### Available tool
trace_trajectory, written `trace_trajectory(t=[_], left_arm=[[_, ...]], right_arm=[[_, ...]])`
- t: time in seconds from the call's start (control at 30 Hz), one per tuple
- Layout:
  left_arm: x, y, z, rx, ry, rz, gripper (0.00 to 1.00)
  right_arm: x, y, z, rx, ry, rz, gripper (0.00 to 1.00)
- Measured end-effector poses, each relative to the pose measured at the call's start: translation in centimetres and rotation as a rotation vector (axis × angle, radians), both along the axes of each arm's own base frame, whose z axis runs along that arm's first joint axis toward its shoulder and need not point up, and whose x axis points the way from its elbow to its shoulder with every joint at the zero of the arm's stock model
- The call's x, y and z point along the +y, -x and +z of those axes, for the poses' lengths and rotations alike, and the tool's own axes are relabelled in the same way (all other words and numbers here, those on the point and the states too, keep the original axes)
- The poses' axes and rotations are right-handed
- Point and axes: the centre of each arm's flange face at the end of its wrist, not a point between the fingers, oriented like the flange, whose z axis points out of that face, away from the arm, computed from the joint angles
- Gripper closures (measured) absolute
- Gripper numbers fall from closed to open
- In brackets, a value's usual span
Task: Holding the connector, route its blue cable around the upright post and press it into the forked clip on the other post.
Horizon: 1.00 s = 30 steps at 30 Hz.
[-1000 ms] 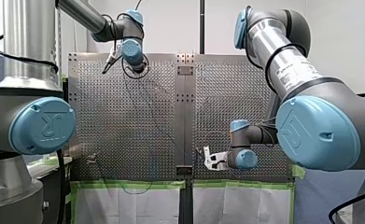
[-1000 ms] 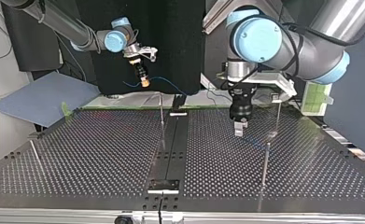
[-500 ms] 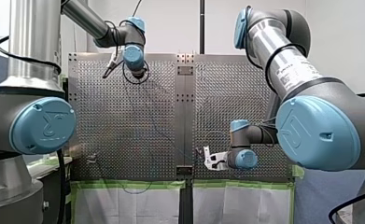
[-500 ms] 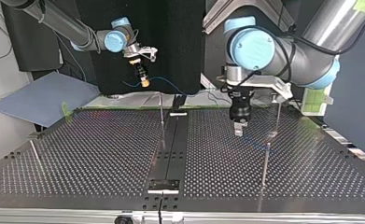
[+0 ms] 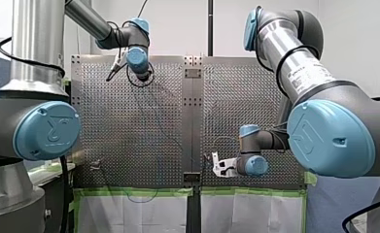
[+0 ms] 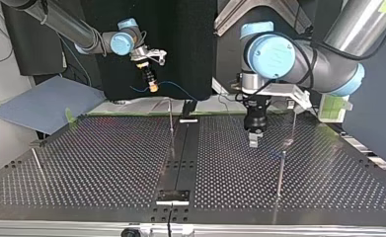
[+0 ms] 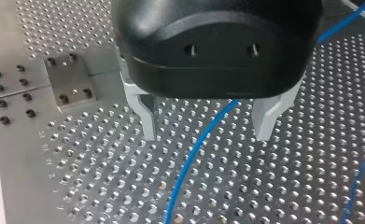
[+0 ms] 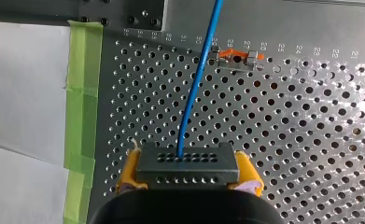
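in the top view, nearest the camera, a thin post (image 6: 281, 170) stands on the perforated worktop (image 6: 106, 163) at the view's right. just beyond it my left tool (image 6: 253, 139) hangs low over the worktop, pointing straight down. its wrist view shows the fingers (image 7: 148, 116) spread wide and gripping nothing. the blue cable (image 7: 196, 149) lies on the holes in the gap between them and touches neither.

the cable's long axis runs from under the palm out ahead of the tool, crossing the line on which the fingers would close. a short descent and a squeeze should therefore catch it.

further back, by the middle seam, stands an upright post (image 6: 171, 118). i cannot tell from here which post carries the forked clip.

farthest off, up near the worktop's far edge at the view's left, my right tool (image 6: 152, 88) is held well above the surface. its yellow pads (image 8: 249, 170) pinch the dark connector (image 8: 187, 164) by its ends. the cable leaves the connector's face and runs ahead over the worktop, passing just beside a small orange-and-metal fitting (image 8: 236, 58).

my left arm looks the nearer one to the slack. no view shows the cable seated in a clip.
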Motion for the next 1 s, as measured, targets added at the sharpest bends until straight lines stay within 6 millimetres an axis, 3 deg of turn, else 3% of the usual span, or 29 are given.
trace_trajectory(t=[0.33, 0.6, 0.83, 1.0], left_arm=[[-0.5, -1.0, 2.5, -0.036, 0.015, -0.025, 0.00], [0.0, -3.2, 2.0, 0.016, 0.008, 0.047, 0.00], [2.0, -6.5, 1.1, 0.080, 0.006, 0.114, 0.00], [2.2, -7.3, 2.0, 0.096, -0.008, 0.116, 0.00]], right_arm=[[0.0, 0.0, 0.0, -0.001, 0.002, 0.000, 1.00], [0.0, 0.0, 0.0, 0.002, 0.002, 0.001, 1.00], [0.0, 0.0, 0.0, 0.001, 0.005, 0.001, 1.00], [-0.1, 0.0, 0.0, -0.001, 0.007, 0.001, 1.00]])
